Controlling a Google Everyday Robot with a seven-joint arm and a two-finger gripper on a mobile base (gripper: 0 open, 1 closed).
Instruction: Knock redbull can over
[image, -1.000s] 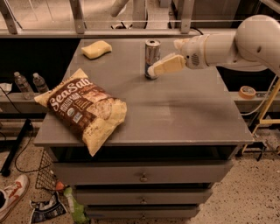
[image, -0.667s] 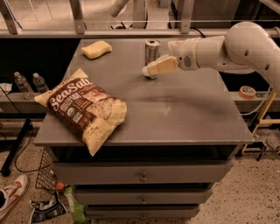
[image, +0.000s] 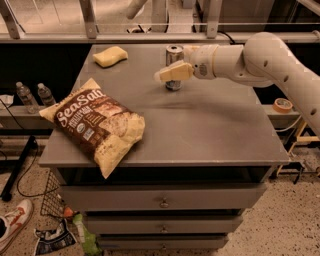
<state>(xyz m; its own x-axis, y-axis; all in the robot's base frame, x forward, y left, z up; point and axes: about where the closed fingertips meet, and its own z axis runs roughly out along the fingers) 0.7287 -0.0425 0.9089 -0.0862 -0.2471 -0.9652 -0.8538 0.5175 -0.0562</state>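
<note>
The redbull can (image: 174, 51) stands upright at the back middle of the grey table (image: 215, 130). It is slim and silver with a silver top. My gripper (image: 162, 76) reaches in from the right on a white arm. Its cream fingers (image: 175, 72) are wide open and cross in front of the can's middle, touching or almost touching it. The tips stick out just past the can's left side. The gripper hides the can's mid section; its top and base show.
A large brown Sea Salt chip bag (image: 97, 122) lies at the front left of the table. A yellow sponge (image: 110, 56) lies at the back left. Water bottles (image: 32, 94) stand on a low ledge to the left. Drawers (image: 164, 202) sit below the table.
The gripper has moved left, from the can's right side to across its front. The can still stands upright in the same place.
</note>
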